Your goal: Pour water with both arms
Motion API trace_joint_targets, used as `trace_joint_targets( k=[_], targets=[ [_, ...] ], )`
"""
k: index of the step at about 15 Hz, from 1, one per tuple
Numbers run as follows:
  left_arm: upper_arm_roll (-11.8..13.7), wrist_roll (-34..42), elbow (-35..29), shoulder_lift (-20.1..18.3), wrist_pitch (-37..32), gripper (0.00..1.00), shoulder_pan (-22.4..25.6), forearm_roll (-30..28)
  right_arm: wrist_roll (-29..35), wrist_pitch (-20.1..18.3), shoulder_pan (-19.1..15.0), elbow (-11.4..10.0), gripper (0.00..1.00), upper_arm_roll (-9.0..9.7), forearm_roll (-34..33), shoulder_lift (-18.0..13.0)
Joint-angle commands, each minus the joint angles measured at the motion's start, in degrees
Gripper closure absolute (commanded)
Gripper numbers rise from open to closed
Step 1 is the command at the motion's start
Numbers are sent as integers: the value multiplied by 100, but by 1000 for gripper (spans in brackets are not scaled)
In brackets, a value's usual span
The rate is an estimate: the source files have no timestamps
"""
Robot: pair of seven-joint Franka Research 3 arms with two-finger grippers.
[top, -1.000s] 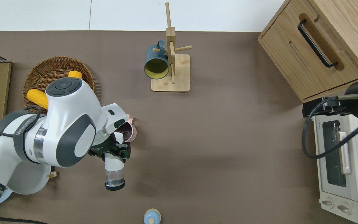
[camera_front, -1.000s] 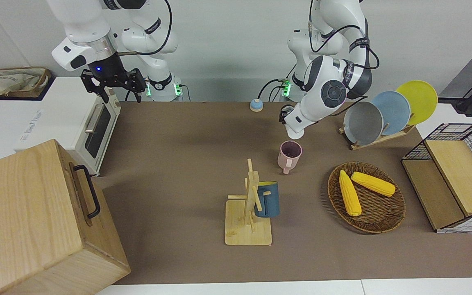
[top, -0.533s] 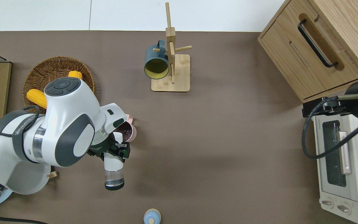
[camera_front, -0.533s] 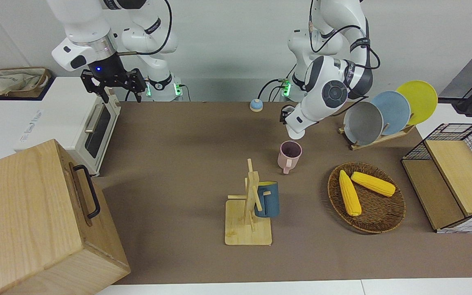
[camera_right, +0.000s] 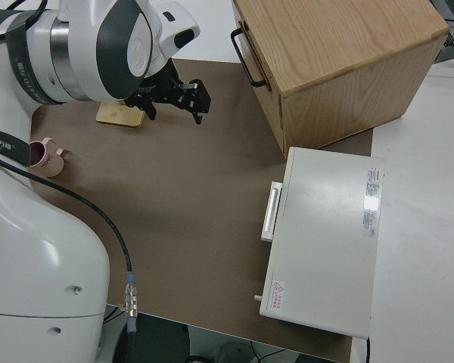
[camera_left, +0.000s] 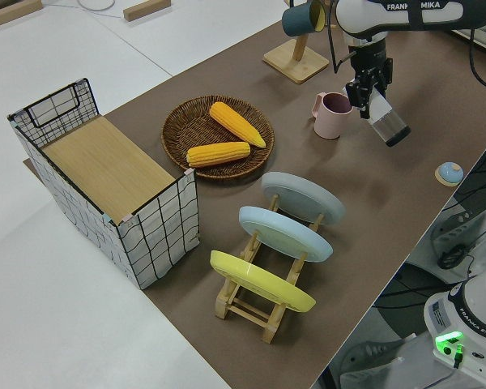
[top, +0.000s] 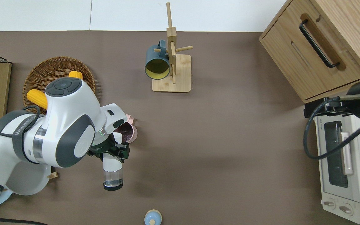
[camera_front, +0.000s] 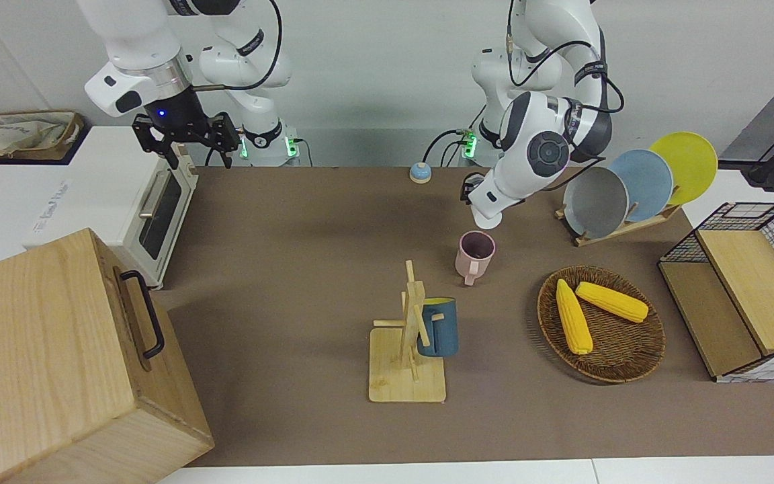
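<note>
The left gripper (top: 113, 152) is pinching a clear plastic bottle with a white upper part and a black base (top: 112, 170), its fingers pressed against the bottle's white section. The bottle is lying nearly level in the air, its white neck pointing at the pink mug (top: 127, 131) and its black base pointing back toward the robots. In the left side view the bottle (camera_left: 384, 118) is slanting, its base end lower, with the neck close to the mug's rim; whether they touch cannot be told. The pink mug (camera_front: 474, 255) is standing upright on the brown table mat (camera_front: 306, 235), its handle turned away from the robots.

The right arm is parked, its gripper (camera_front: 185, 140) hanging with the two fingers spread apart.

Farther from the robots than the mug, a dark blue mug with a yellow inside (top: 156, 62) is hanging on a wooden mug tree with a square base (top: 172, 72). Toward the left arm's end, a round woven basket (camera_front: 619, 339) is holding two yellow corn cobs (camera_front: 574, 316). Nearer to the robots, a wooden rack (camera_left: 251, 304) is carrying three plates on edge, grey, blue and yellow. A wire-sided box with a wooden lid (camera_left: 105, 174) is sitting at that end. A small blue dome (top: 152, 217) is resting close to the robots. Toward the right arm's end, a white toaster oven (camera_right: 325, 242) and a wooden cabinet with a black handle (camera_front: 58, 356) are standing.
</note>
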Motion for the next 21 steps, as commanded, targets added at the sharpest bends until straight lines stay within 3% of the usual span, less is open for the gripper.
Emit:
trace_joint_targets(
  k=[1,21],
  targets=[
    [-11,-79,226,14,-269,1000,35,101,-124,-1,-57,-132,11,3,158,-108],
    [-37,-369,279,-30,-287,1000,-17,92,-124,-1,-57,-132,11,3,158,-108]
  ],
)
